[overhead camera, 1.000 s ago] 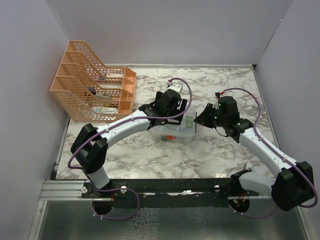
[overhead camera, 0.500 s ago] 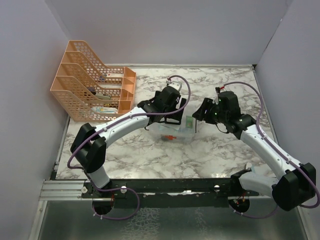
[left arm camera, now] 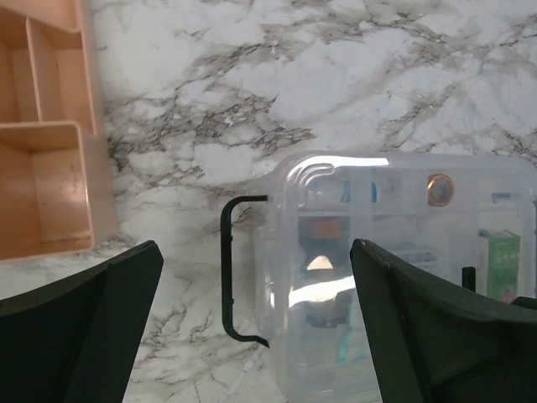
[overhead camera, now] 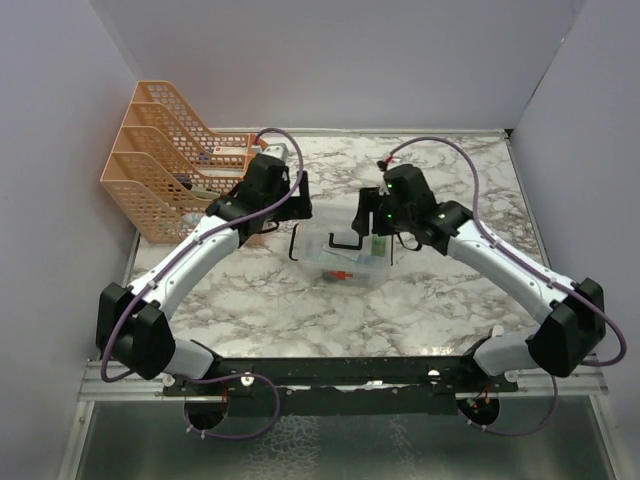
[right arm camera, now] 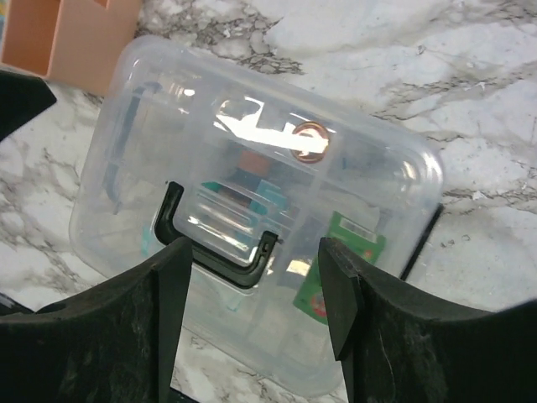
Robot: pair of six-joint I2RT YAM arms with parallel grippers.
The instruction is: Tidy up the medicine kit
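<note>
Top external: medicine kit (overhead camera: 322,262) is seen mid table (overhead camera: 460,170), rack (overhead camera: 170,190) at 10 o'clock. Left wrist: left pincer (left arm camera: 252,252) is spread wide and empty, kit toward 3 o'clock. Right wrist: right pincer (right arm camera: 252,252) is parted and empty astride black handle (right arm camera: 220,262); it should likely be centred before closing.

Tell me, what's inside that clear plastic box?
Inside the medicine kit: a green carton, a coppery disc, an orange item. Glare and the hazy lid hide the rest.
</note>
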